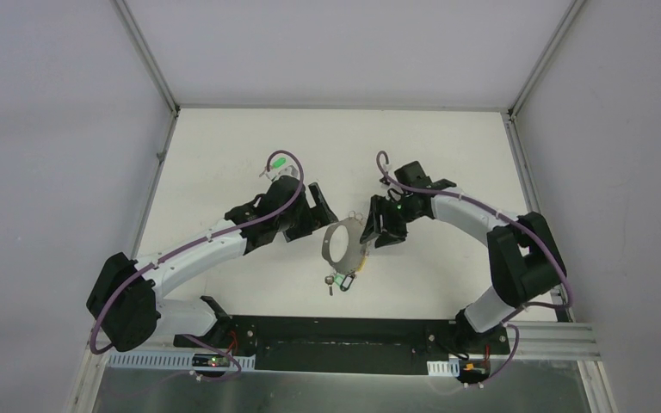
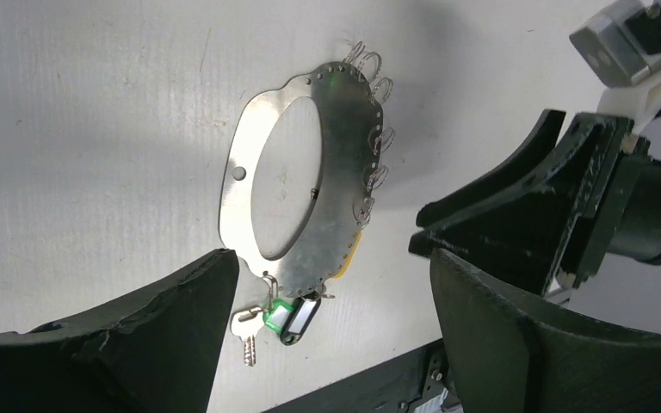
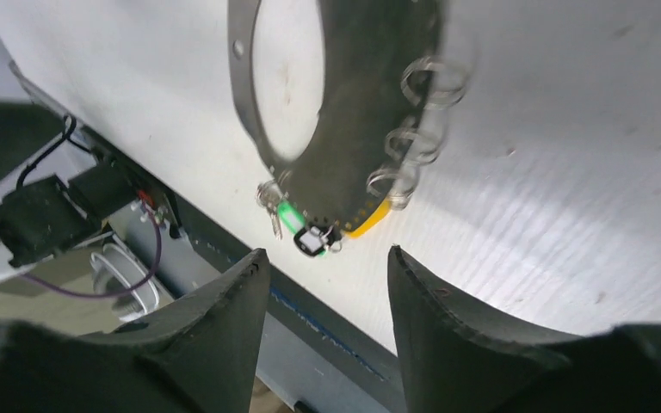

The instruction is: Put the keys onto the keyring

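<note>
The left end effector [image 2: 331, 258] and right end effector [image 3: 327, 252] both gape, empty. One flat oval metal keyring [image 2: 336, 112] toward the bench's [image 2: 95, 129] near edge carries one silver key [image 2: 245, 331] and one green tag [image 2: 277, 317].

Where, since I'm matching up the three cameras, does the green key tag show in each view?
Top external: the green key tag sits low in the centre, just below the keyring.
Left wrist: the green key tag is at lower centre, under the keyring's bottom edge.
Right wrist: the green key tag is near the centre, at the keyring's lower end.
Shared landmark: the keyring.
</note>
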